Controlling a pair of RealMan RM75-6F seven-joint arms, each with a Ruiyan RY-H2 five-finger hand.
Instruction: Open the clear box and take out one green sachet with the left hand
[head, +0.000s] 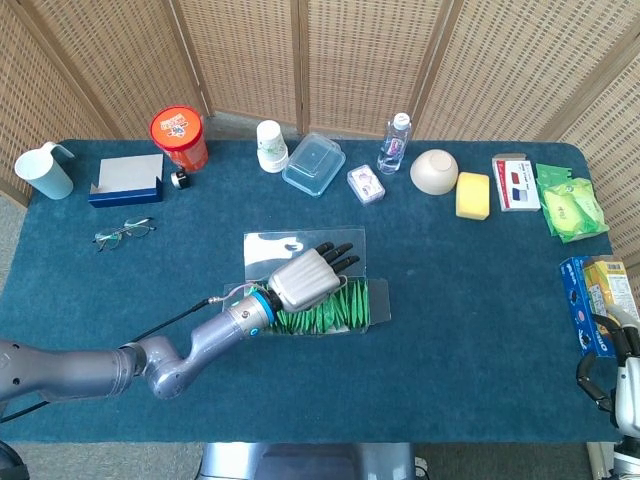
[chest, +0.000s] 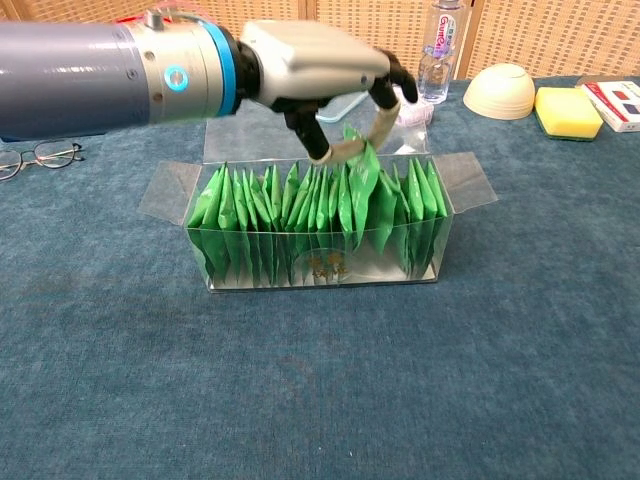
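The clear box (chest: 468, 181) stands open mid-table, side flaps spread and lid (head: 293, 246) folded back behind it. A row of green sachets (chest: 262, 220) stands upright inside. My left hand (chest: 315, 72) hovers over the middle of the row and pinches one green sachet (chest: 363, 187) by its top between thumb and a finger. That sachet is raised above its neighbours, its lower part still in the box. In the head view the left hand (head: 303, 279) covers the box's left half (head: 378, 301). My right hand (head: 627, 388) shows only partly at the bottom right edge.
Along the far edge stand a red-lidded jar (head: 179, 137), paper cup (head: 271, 146), plastic container (head: 313, 164), water bottle (chest: 437, 50), bowl (chest: 505, 91) and yellow sponge (chest: 567, 112). Glasses (chest: 36, 158) lie at left. Boxes (head: 597, 298) sit by the right edge.
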